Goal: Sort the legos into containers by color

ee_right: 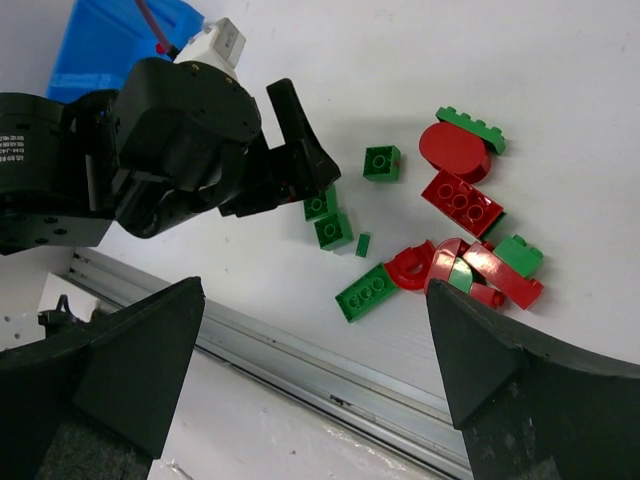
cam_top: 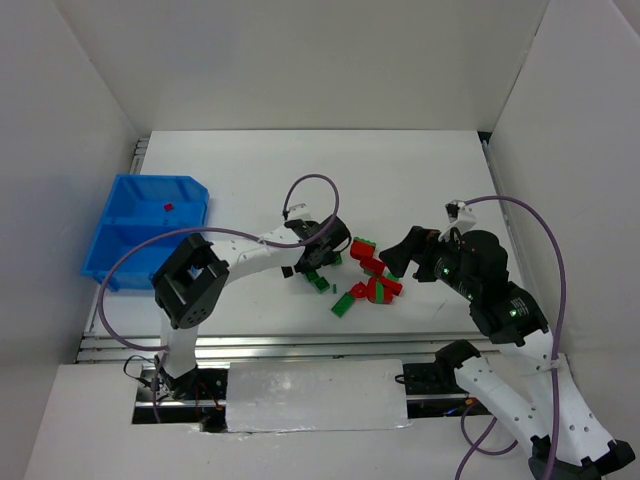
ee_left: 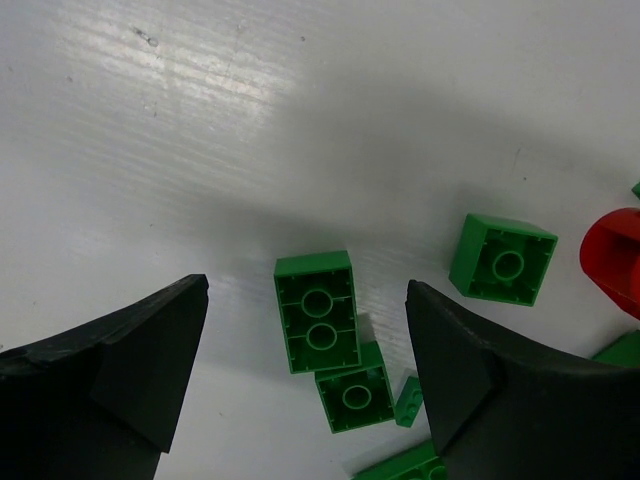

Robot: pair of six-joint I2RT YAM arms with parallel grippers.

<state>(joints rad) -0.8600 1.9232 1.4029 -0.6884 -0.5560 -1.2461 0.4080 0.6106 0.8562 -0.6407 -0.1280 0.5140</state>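
Observation:
Red and green legos [cam_top: 370, 280] lie in a loose pile mid-table. My left gripper [cam_top: 310, 262] is open, low over the pile's left edge. In the left wrist view it [ee_left: 305, 340] straddles an upturned green brick [ee_left: 317, 311] without touching it; another green brick [ee_left: 355, 390] lies just below and a third [ee_left: 502, 260] to the right. My right gripper [cam_top: 400, 255] is open and empty, raised at the pile's right. In the right wrist view it [ee_right: 315, 350] looks down on the pile [ee_right: 465, 235]. The blue bin [cam_top: 145, 230] stands far left with one red brick [cam_top: 168, 207] in its far compartment.
White walls enclose the table on three sides. A metal rail [cam_top: 300, 345] runs along the near edge, also in the right wrist view [ee_right: 330, 375]. Purple cables [cam_top: 310, 185] loop over both arms. The left arm's body [ee_right: 180, 140] lies between the pile and the bin.

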